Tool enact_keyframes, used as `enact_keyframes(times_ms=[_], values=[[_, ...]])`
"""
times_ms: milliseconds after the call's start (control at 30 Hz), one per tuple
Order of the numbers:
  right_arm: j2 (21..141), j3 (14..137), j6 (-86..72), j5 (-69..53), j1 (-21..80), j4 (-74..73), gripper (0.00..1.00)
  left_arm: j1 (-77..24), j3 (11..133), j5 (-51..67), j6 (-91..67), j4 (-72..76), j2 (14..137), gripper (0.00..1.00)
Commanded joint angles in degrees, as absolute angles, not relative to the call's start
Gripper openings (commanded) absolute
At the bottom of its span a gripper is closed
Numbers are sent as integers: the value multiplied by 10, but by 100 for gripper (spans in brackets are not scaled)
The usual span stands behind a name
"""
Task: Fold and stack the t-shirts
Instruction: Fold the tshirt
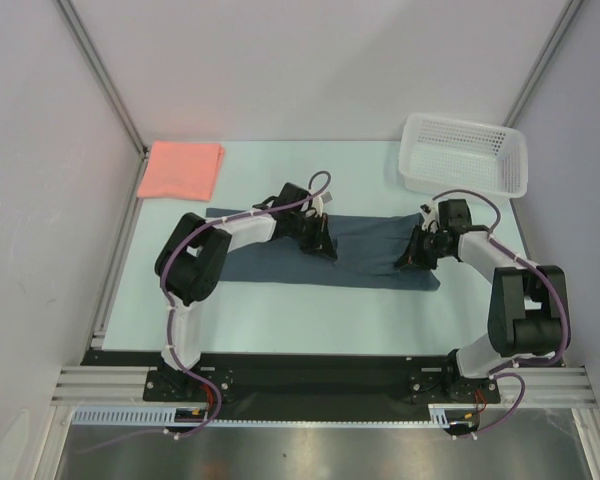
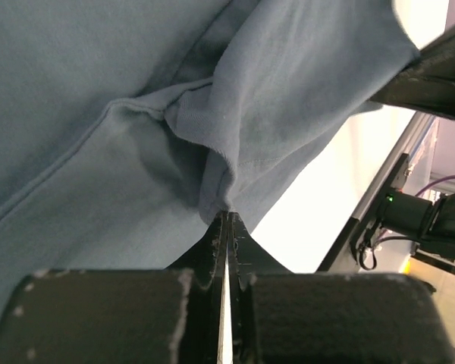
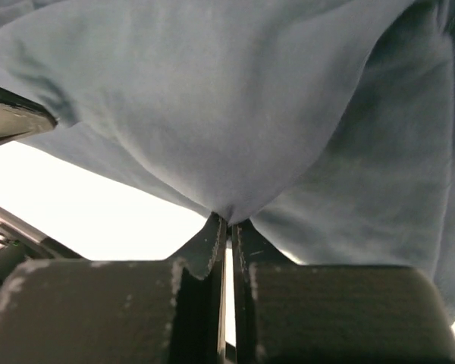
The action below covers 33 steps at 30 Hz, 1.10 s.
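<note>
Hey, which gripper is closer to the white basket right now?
Right. The right gripper pinches the blue shirt just on the robot's side of the basket; the left gripper pinches the same shirt farther left, near its middle.

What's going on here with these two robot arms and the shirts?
Both arms are handling the dark blue-grey t-shirt, which lies as a long band across the table. The left gripper is shut on a pinch of its cloth near the middle, and the right gripper is shut on a pinch near its right end. The salmon-pink t-shirt lies folded at the far left corner. A white mesh basket stands at the far right. Nothing is stacked yet.
</note>
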<state>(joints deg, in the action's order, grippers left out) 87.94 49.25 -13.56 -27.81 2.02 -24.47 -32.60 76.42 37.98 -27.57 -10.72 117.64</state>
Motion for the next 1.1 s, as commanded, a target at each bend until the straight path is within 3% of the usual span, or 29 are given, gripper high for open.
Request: enact_keyframes(times_ms=[0,500,567,600,700,900,1067], values=[[847,503,-163,-294,18,-300,0,-322,798,400,-282,-135,1155,0],[880,490,-179,-294,10,-322,1,-322,775,372,-263,-175,1141,1],[882,497,-179,-295,8,-321,1,-322,773,351,-259,-178,1136,17],[887,499,-178,-298,6,-320,1,-322,769,346,-255,-177,1131,33],[896,507,-174,-301,6,-324,1,-322,768,356,-254,-163,1136,46],[896,511,-173,-307,5,-316,1,-322,789,346,-257,-152,1167,53],[913,512,-176,-312,5,-309,1,-324,812,374,-274,-118,1199,50]])
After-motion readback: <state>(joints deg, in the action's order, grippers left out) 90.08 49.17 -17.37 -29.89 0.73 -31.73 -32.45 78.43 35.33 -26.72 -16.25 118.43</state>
